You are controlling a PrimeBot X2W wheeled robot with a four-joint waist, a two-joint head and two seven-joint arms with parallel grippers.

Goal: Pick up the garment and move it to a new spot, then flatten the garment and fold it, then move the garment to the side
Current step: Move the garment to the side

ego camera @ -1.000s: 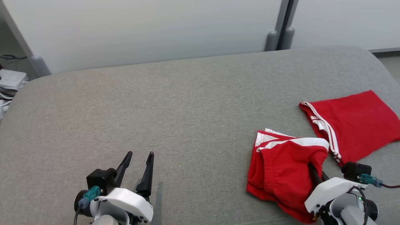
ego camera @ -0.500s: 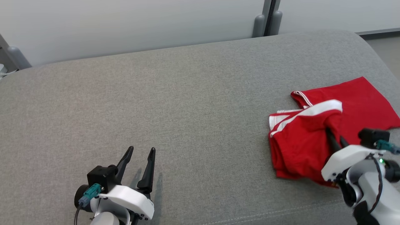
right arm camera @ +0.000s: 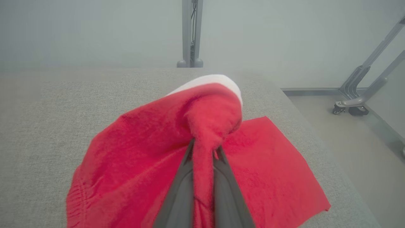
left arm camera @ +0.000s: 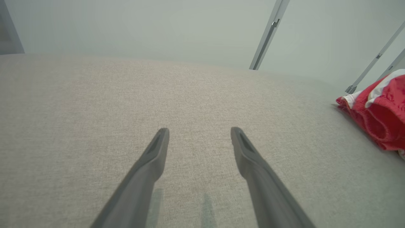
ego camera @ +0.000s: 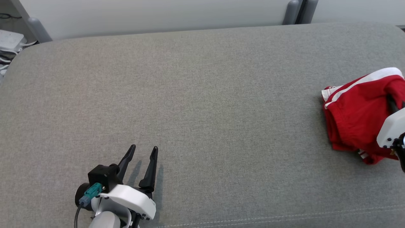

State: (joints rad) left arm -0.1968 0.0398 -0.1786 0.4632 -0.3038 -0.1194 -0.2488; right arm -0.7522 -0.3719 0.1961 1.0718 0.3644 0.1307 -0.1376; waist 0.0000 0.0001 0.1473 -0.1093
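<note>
garment (right arm camera: 142,152) fold hides fingers' tips on right gripper (right arm camera: 204,148).

The head camera looks forward and steeply down over the grey cushion (ego camera: 202,95), taking in most of its width; the left gripper (ego camera: 143,147) sits at 7 o'clock, the red garment (ego camera: 354,120) at 3 o'clock. The left wrist camera skims low along its fingers (left arm camera: 152,164) toward the pale wall (left arm camera: 126,28), sharing the red garment at 3 o'clock. The right wrist camera sits close behind that cloth, facing what seems the same wall.
</note>
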